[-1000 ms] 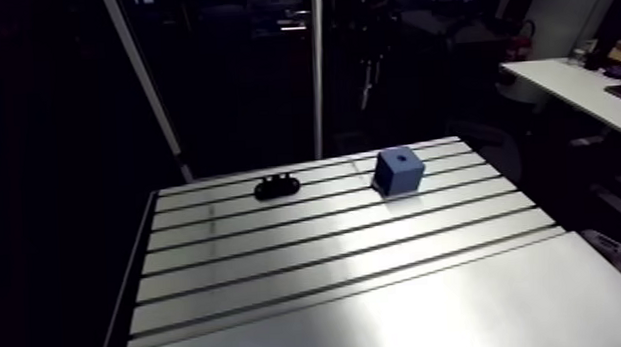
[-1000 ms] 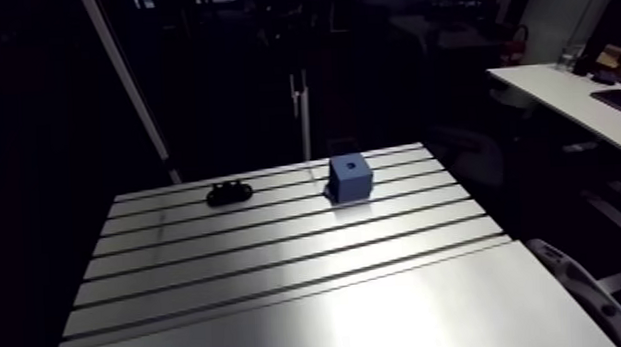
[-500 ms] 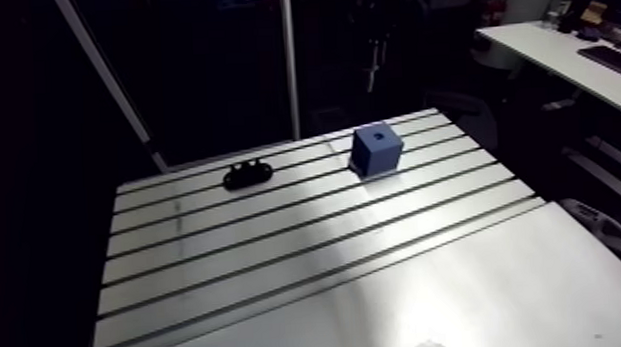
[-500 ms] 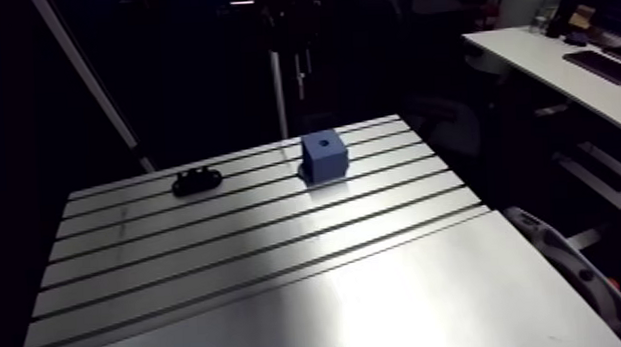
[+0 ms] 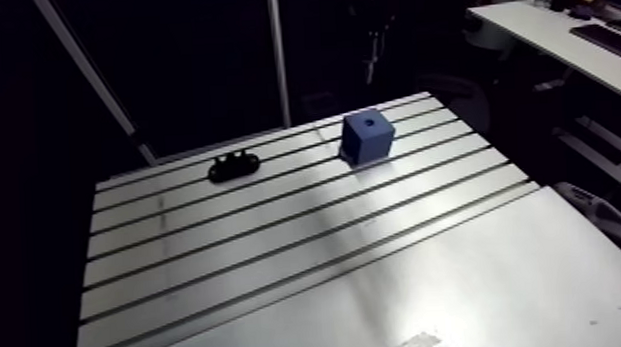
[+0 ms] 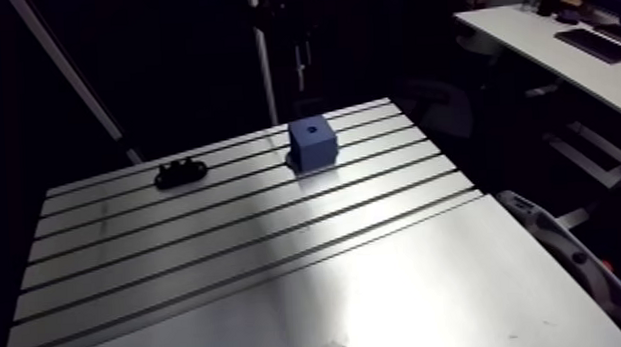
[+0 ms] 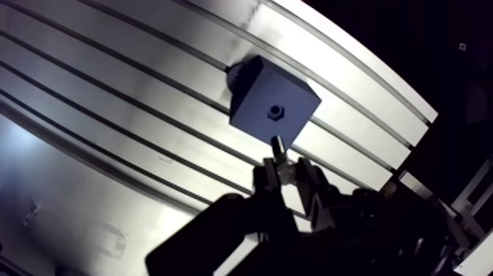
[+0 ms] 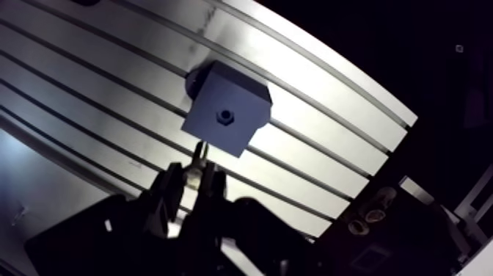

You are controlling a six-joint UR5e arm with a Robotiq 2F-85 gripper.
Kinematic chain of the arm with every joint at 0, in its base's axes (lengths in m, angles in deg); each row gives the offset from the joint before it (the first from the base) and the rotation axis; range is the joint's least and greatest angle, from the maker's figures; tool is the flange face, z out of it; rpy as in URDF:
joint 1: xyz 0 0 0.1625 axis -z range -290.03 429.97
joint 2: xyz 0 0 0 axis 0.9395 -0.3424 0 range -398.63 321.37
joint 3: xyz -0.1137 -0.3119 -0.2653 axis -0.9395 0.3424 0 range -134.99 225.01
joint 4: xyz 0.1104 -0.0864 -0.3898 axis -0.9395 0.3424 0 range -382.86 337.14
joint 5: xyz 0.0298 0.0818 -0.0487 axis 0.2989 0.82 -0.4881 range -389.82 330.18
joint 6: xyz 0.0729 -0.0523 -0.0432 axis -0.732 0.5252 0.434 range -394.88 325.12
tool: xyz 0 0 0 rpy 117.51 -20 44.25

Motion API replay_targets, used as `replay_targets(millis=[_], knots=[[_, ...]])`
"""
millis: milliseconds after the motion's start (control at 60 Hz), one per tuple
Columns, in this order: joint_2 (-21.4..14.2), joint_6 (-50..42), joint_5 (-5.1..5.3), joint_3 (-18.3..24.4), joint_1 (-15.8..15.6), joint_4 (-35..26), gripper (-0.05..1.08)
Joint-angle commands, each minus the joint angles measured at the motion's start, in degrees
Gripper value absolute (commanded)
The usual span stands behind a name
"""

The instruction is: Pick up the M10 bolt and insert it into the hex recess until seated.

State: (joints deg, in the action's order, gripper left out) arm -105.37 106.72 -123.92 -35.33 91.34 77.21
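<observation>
Two fingers [image 7: 267,178] of the gripper [image 7: 286,172] are clamped tight on the bolt [image 7: 278,149]. In the wrist view its tip pokes out ahead of them, just beside the near edge of the blue block [image 7: 264,99]. The hex recess [image 7: 275,112] sits dead centre in the block's top face, dark and open, bolt not in it yet. The block stands on the slotted table [image 5: 278,257], and a small black part [image 5: 233,167] lies well apart from the block.
</observation>
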Motion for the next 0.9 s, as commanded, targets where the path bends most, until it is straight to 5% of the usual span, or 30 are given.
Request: replay_targets(millis=[17, 750, 900], knots=[[1.20, 2.56, 0.01, 0.05, 0.58, 2.64, 1.00], [2.80, 3.92, 0.80, -1.24, 1.05, 3.42, 1.00], [3.93, 4.00, 1.74, -1.53, 1.47, 5.80, 1.00]])
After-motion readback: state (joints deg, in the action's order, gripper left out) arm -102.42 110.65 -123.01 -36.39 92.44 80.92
